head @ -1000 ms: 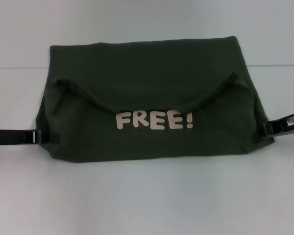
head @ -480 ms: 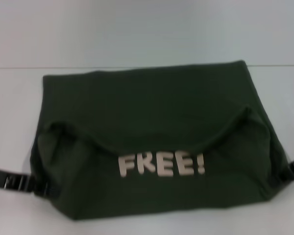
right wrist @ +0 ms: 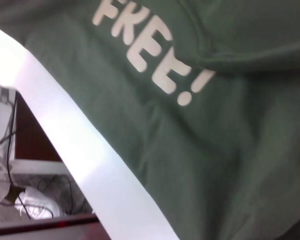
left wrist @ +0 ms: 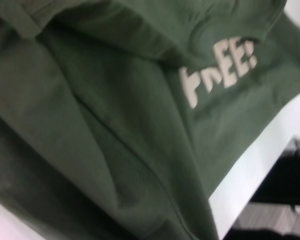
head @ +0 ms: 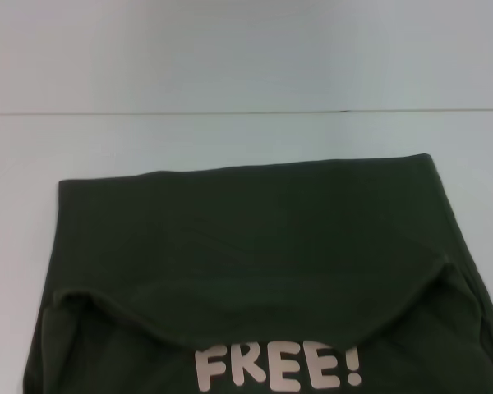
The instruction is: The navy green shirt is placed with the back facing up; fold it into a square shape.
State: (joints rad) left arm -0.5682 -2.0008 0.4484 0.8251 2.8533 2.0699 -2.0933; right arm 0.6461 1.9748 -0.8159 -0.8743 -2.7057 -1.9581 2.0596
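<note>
Where frame cuts navy green shirt (head: 255, 246), lettering (head: 279, 369) (cream) clipped.

I read one word only: "FREE!" in cream block letters on the navy green shirt (head: 255, 246), on the layer under its folded-over flap at the near edge of my head view. Both wrist views show the same lettering, tilted.

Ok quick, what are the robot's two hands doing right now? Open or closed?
Left gripper: not in any picture, cannot be told.
Right gripper: not in any picture, cannot be told.
Only the navy green shirt shows.
</note>
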